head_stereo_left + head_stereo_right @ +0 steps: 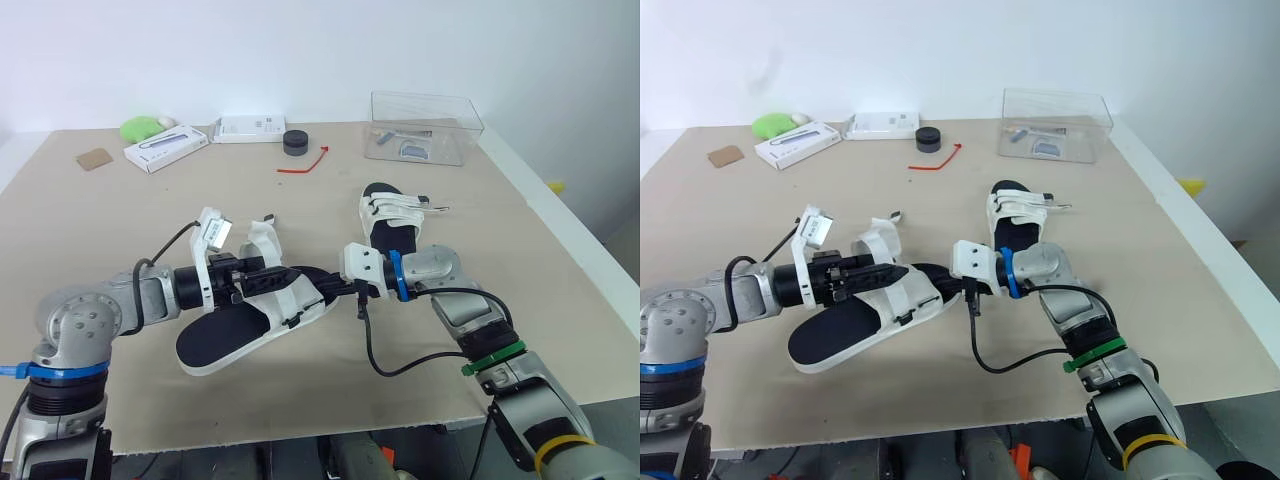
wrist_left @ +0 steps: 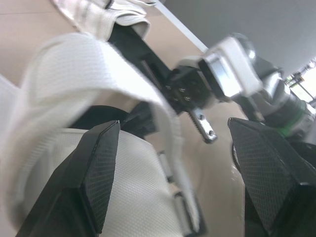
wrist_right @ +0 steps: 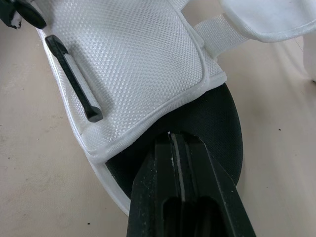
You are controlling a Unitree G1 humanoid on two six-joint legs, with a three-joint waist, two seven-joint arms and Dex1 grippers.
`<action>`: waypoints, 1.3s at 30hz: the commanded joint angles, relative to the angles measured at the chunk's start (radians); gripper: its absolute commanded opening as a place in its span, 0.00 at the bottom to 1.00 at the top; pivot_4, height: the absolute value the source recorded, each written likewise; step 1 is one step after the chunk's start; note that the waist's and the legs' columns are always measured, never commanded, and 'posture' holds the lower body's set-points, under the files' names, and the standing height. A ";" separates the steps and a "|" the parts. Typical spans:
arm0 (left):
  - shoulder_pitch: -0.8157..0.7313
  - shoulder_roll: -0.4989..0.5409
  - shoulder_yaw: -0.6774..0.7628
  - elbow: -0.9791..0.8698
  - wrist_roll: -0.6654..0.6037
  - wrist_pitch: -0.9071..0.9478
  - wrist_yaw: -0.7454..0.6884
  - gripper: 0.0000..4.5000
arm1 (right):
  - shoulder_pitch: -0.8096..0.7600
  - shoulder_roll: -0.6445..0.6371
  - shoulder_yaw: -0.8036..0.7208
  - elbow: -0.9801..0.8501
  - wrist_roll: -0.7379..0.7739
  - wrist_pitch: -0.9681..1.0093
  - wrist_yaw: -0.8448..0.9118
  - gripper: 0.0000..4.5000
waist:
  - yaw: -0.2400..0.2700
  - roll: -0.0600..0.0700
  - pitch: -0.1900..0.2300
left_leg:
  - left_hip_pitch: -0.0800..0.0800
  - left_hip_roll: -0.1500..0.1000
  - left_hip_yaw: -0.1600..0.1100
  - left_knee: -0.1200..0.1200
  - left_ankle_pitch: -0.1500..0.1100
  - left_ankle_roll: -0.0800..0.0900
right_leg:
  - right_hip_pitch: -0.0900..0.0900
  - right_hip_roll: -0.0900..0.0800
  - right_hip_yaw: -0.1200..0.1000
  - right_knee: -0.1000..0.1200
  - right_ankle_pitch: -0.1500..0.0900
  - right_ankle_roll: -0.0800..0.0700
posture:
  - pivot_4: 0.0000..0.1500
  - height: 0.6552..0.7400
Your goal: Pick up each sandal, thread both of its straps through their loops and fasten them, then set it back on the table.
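A white sandal with a black footbed (image 1: pixel 235 330) lies at the table's front centre, between my two grippers. My left gripper (image 1: pixel 268 282) reaches over its middle, open; in the left wrist view its fingers (image 2: pixel 98 168) stand wide apart with a white strap (image 2: pixel 94 64) arching between them. My right gripper (image 1: pixel 337 290) meets the sandal's toe end from the right. It is shut, with its tips (image 3: pixel 183 140) on the black footbed just below the white upper panel and its black loop (image 3: pixel 74 79). A second white sandal (image 1: pixel 392 225) lies flat further back on the right.
A clear plastic box (image 1: pixel 425 125) stands at the back right. Along the back are a black round object (image 1: pixel 295 142), a red cord (image 1: pixel 305 163), two white boxes (image 1: pixel 165 148) (image 1: pixel 248 128), a green item (image 1: pixel 140 128) and a brown card (image 1: pixel 95 158).
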State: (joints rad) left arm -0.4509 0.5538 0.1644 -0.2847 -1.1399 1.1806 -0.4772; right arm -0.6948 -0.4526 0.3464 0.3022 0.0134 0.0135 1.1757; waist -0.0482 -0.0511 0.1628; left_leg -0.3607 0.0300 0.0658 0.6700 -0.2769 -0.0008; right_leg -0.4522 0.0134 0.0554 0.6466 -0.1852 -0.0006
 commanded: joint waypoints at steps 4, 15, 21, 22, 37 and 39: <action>-0.007 -0.010 0.005 -0.005 0.000 -0.015 -0.006 0.56 | 0.021 -0.016 0.026 -0.003 -0.024 0.009 0.022 0.00 | 0.000 0.000 0.000 | 0.000 0.000 0.000 0.000 0.000 0.000 | 0.000 0.000 0.000 0.000 0.000 0.000 | 1.00 1.00; 0.062 0.019 -0.058 -0.080 0.002 -0.003 -0.079 0.00 | 0.057 -0.059 0.032 -0.085 -0.022 0.100 0.034 0.00 | 0.002 0.000 0.000 | -0.001 -0.001 0.000 0.000 -0.002 -0.001 | 0.000 -0.003 0.000 0.000 -0.002 0.003 | 1.00 1.00; 0.100 0.052 -0.093 -0.110 0.021 -0.013 -0.117 0.00 | 0.107 -0.078 0.035 -0.172 -0.019 0.196 0.025 0.00 | 0.003 0.000 0.000 | -0.001 -0.001 -0.001 0.000 -0.003 -0.001 | 0.000 -0.003 0.000 0.000 -0.004 0.003 | 1.00 1.00; 0.108 0.058 -0.099 -0.117 0.028 -0.016 -0.123 0.00 | 0.110 -0.079 0.035 -0.177 -0.020 0.199 0.023 0.00 | 0.002 0.000 0.000 | -0.001 -0.001 -0.001 0.000 -0.003 -0.001 | 0.000 -0.003 -0.001 0.000 -0.005 0.003 | 1.00 1.00; 0.082 0.309 -0.125 -0.143 0.156 -0.118 -0.394 0.65 | 0.091 -0.065 0.046 -0.151 -0.024 0.195 0.009 0.00 | 0.002 0.000 0.000 | 0.002 0.000 -0.003 0.001 -0.006 -0.001 | 0.003 -0.001 -0.004 0.000 -0.010 -0.003 | 1.00 1.00; 0.075 0.354 -0.099 -0.139 0.161 -0.131 -0.436 0.65 | 0.090 -0.064 0.049 -0.149 -0.025 0.193 0.008 0.00 | 0.001 0.000 0.000 | 0.005 0.000 -0.002 0.001 -0.006 -0.001 | 0.006 -0.001 -0.004 0.000 -0.010 -0.004 | 1.00 1.00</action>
State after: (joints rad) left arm -0.3585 0.8803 0.0188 -0.4162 -0.9851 1.0736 -0.8768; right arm -0.6204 -0.5050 0.3605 0.1146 0.0255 0.1925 1.1775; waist -0.0470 -0.0516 0.1631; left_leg -0.3545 0.0302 0.0632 0.6711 -0.2832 -0.0022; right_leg -0.4450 0.0128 0.0516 0.6465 -0.1952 -0.0042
